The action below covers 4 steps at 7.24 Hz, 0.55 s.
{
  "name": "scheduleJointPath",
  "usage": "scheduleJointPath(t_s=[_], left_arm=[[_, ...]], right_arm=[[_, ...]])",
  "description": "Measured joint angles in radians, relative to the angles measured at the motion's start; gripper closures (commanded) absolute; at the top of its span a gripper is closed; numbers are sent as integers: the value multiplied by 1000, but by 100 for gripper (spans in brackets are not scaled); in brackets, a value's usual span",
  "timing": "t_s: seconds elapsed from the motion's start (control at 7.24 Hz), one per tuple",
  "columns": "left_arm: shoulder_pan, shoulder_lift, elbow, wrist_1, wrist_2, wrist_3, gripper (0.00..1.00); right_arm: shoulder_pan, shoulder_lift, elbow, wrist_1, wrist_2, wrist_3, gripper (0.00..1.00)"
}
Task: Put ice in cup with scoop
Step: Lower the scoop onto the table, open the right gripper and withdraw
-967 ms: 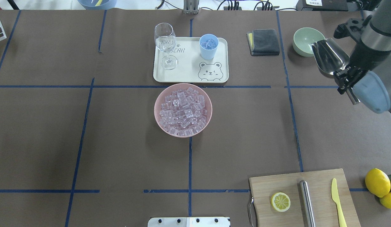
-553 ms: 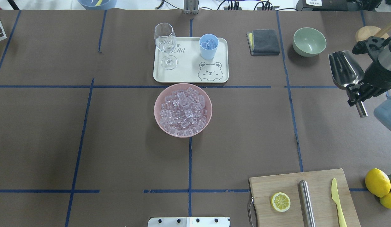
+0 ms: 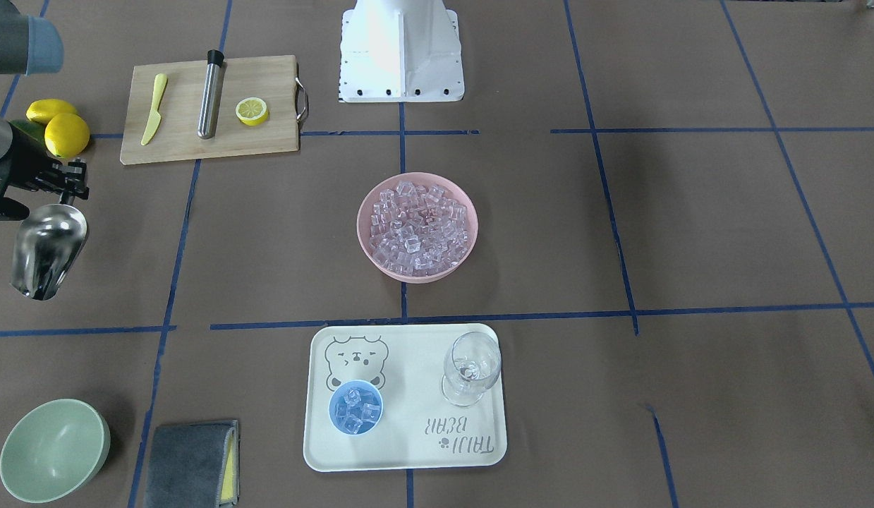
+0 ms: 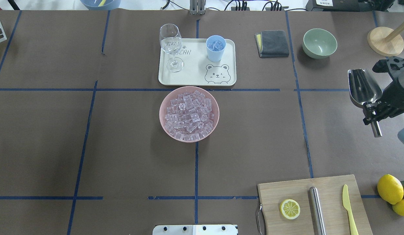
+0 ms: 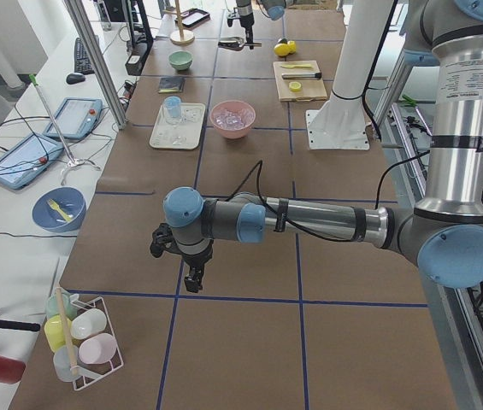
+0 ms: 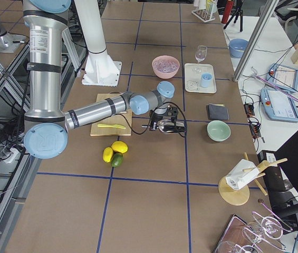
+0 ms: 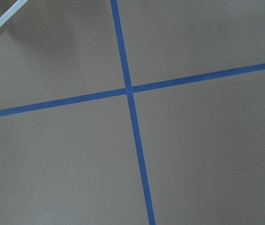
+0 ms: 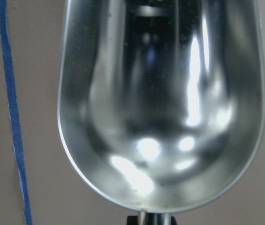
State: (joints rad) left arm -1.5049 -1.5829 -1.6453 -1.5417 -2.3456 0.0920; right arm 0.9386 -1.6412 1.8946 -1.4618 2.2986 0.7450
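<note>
The steel scoop [image 4: 361, 86] is empty and held by its rod handle in my right gripper [image 4: 373, 109], which is shut on it at the table's right edge. It also shows in the front view [image 3: 47, 248] and fills the right wrist view [image 8: 160, 103]. The light-blue cup [image 4: 216, 48] stands on a cream tray [image 4: 195, 76] and holds a few ice cubes. A pink bowl [image 4: 162, 122] in the middle is heaped with ice [image 4: 188, 112]. My left gripper [image 5: 191, 278] shows only in the left side view, over bare table; I cannot tell whether it is open or shut.
A wine glass [image 4: 171, 45] stands on the tray. A grey cloth [image 4: 272, 43], a pale green bowl [image 4: 319, 42] and a round wooden stand [image 4: 384, 40] sit at the back right. A cutting board [image 4: 299, 189] and lemons [image 4: 389, 188] lie near right.
My right gripper has carried the empty scoop away from the green bowl, to the right and towards the robot's side of the table. Nothing else moved.
</note>
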Motion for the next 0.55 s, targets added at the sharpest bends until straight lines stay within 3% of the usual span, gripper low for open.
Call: scheduleJointPath(t_s=[0.55], left_arm=[[0, -5, 1, 0, 0, 0, 0]], right_arm=[[-85, -18, -28, 92, -5, 124, 100]])
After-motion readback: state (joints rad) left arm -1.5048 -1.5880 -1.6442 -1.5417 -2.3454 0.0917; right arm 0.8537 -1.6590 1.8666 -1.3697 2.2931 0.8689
